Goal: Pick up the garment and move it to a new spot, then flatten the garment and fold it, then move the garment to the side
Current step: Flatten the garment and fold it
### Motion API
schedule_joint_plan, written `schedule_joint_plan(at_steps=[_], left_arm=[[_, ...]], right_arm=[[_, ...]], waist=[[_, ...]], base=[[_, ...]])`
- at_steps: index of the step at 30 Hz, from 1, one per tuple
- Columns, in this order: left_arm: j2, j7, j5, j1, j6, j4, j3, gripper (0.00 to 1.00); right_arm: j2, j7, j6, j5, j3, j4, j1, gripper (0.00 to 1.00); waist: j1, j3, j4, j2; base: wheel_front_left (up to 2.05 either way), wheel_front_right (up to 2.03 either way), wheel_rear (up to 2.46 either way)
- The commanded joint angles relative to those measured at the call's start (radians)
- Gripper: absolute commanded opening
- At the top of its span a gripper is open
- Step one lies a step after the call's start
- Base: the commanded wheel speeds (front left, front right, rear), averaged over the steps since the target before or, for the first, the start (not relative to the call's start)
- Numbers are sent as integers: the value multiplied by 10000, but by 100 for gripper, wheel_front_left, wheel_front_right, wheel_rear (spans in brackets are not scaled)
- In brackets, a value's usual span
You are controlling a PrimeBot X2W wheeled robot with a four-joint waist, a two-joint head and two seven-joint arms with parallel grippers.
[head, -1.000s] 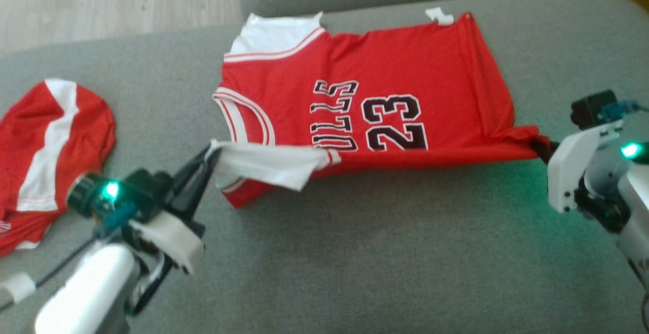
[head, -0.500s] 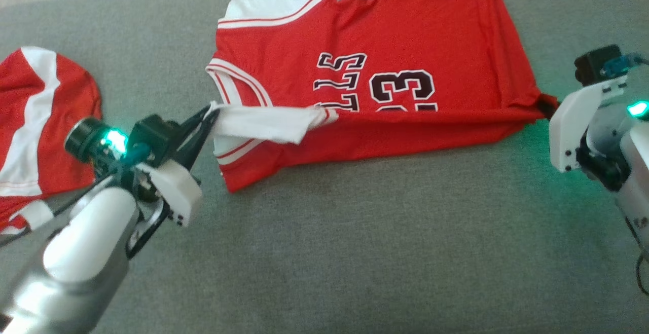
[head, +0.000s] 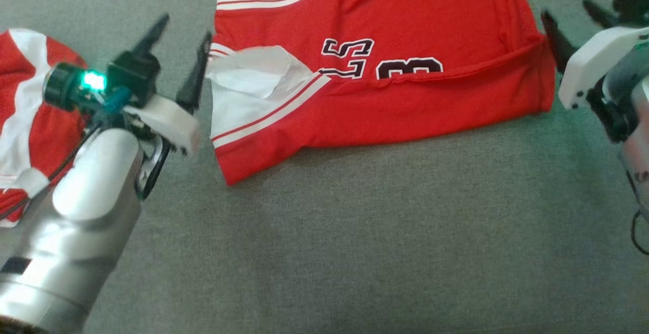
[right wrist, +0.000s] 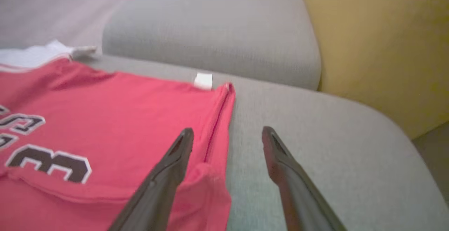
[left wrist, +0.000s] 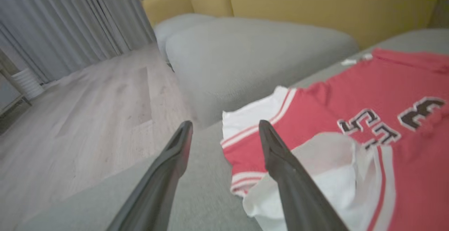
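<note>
folding status: near long edge lies doubled over the number, so one lengthwise fold looks done; crosswise fold and move aside are left.
left gripper: fingers spread, empty, just beside the collar end.
right gripper: spread, empty, by the hem corner.
jersey: flat on grey cushion, long axis left-right, collar toward robot's left.

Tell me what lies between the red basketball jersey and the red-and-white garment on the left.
Head view: the open left gripper over grey cushion, between red jersey and red-and-white garment.
</note>
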Motion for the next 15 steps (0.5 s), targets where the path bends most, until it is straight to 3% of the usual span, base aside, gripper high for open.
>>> schedule_joint_plan(at_steps=[1, 7, 11, 15], left_arm=[[134, -518, -181, -589, 302, -102, 693, 100], [-443, -1487, -746, -108, 1111, -539, 1806, 100], [-704, -1527, -603, 1003, 1649, -2035, 2712, 100], [-1148, -1530, -240, 2517, 1892, -3251, 3218, 100]], right_arm=[[34, -791, -9, -183, -155, -217, -193, 100], [443, -3378, -9, -603, -1013, -417, 226, 100], [755, -3816, -9, -947, -1835, -1031, 1058, 100], [1006, -3868, -9, -1671, -2569, -2005, 2315, 100]], waist=[[-1, -120, -13, 0], [-1, -693, -86, 0], [-1, -1103, -154, 0], [-1, -1428, -160, 0]], base=[[0, 0, 0], [0, 0, 0], [0, 0, 0], [0, 0, 0]])
